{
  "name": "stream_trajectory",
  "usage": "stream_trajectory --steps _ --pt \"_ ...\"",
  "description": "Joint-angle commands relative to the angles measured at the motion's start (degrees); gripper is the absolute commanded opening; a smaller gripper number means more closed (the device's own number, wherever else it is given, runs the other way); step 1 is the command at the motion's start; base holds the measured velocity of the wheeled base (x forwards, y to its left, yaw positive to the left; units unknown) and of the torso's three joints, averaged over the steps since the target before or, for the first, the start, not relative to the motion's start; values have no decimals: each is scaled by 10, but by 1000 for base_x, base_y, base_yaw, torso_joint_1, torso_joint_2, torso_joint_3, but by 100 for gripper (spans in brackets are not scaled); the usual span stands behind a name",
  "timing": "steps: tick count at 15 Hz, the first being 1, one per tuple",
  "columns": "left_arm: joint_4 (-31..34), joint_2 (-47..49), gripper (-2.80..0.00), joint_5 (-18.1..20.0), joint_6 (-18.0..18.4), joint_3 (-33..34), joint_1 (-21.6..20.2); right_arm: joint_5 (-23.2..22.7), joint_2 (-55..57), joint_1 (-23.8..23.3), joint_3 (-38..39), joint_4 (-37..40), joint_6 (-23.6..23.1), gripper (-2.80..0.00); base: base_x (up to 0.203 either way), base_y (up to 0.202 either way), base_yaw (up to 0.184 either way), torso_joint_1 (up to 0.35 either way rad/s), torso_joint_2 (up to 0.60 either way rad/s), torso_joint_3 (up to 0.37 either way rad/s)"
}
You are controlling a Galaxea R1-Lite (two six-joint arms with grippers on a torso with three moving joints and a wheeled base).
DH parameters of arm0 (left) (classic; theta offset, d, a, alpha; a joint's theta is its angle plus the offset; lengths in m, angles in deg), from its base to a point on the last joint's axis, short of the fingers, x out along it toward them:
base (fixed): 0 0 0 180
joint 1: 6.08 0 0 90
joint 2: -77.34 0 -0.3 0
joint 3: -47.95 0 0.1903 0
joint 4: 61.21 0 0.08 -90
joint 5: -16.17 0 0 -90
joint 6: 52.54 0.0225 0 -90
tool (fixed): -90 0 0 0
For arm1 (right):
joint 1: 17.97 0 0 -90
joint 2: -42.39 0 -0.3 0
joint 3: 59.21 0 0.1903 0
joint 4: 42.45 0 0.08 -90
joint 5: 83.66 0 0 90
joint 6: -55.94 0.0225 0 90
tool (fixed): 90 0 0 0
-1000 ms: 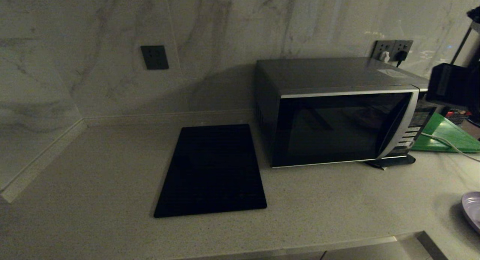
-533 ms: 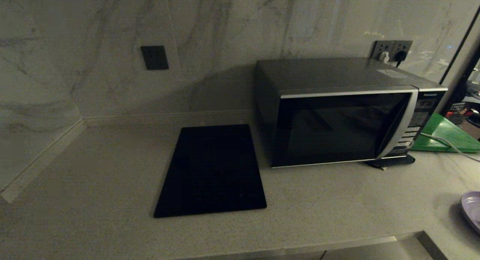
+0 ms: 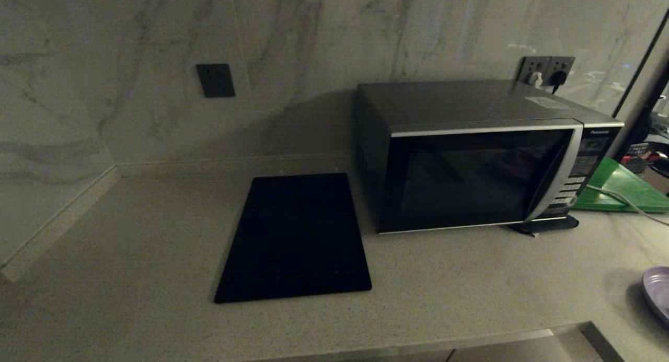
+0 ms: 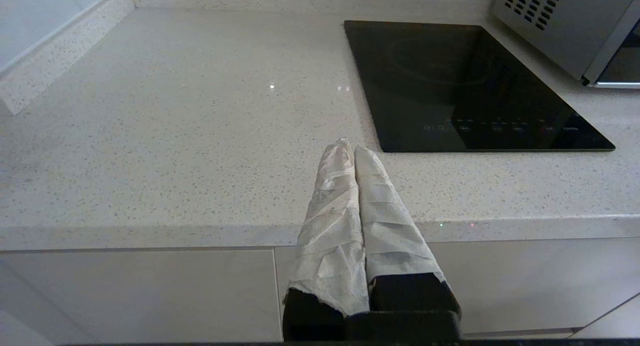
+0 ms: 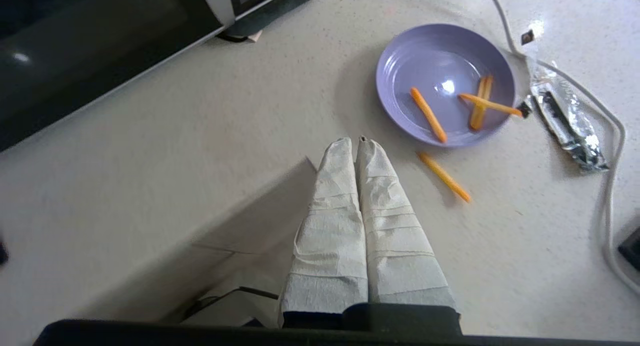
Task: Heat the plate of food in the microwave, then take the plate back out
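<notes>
Counter [image 3: 470, 283] is running the full width of the head view, neither arm showing there. At far left the left gripper [image 4: 348, 149] is hanging parked off the counter's front edge, its wrapped fingers [image 4: 330, 196] pressing together on nothing; the hob [image 3: 295, 236] is lying just ahead of it and toward the middle. Right of the hob the microwave [image 3: 470, 163] is standing with its door shut and its button panel on the far side. Further right the plate [image 5: 445, 84] is sitting on the counter near the front edge, only its rim [image 3: 659, 291] showing at the head view's right border. In the right wrist view the right gripper [image 5: 357, 145] is hovering above the counter with its wrapped fingers [image 5: 385, 201] closed flat against each other, gripping nothing. Key relation: the plate is lying ahead of those fingertips and off to one side, near but not touching, the microwave's front corner further beyond on the opposite side. Sticks [image 5: 477, 106] are resting inside the plate; one stray stick [image 5: 444, 176] is lying on the counter between plate and fingers. A white cable [image 5: 607, 151] and a foil packet [image 5: 567, 124] are lying just past the plate. Judgement: the right arm is clearly the nearer one; door is shut and plate back on the counter, so the task is looking finished.
</notes>
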Motion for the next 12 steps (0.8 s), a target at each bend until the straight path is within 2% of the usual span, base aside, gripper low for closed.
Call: stream_trajectory --steps 1,7,9,11,12 --pt "0 1 -280 0 0 0 0 -13 -129 -14 44 2 -14 -280 0 0 0 0 0 0" --pt "0 1 -280 -1 0 0 0 -80 -317 -17 85 3 -74 -280 0 0 0 0 0 0" --pt "0 1 -280 0 0 0 0 -88 -354 -12 96 9 -95 -280 0 0 0 0 0 0" --pt "0 1 -280 -1 0 0 0 -88 -376 -12 93 52 -91 -280 0 0 0 0 0 0" --pt "0 1 -280 -1 0 0 0 -87 -376 -12 82 62 -71 -280 0 0 0 0 0 0"
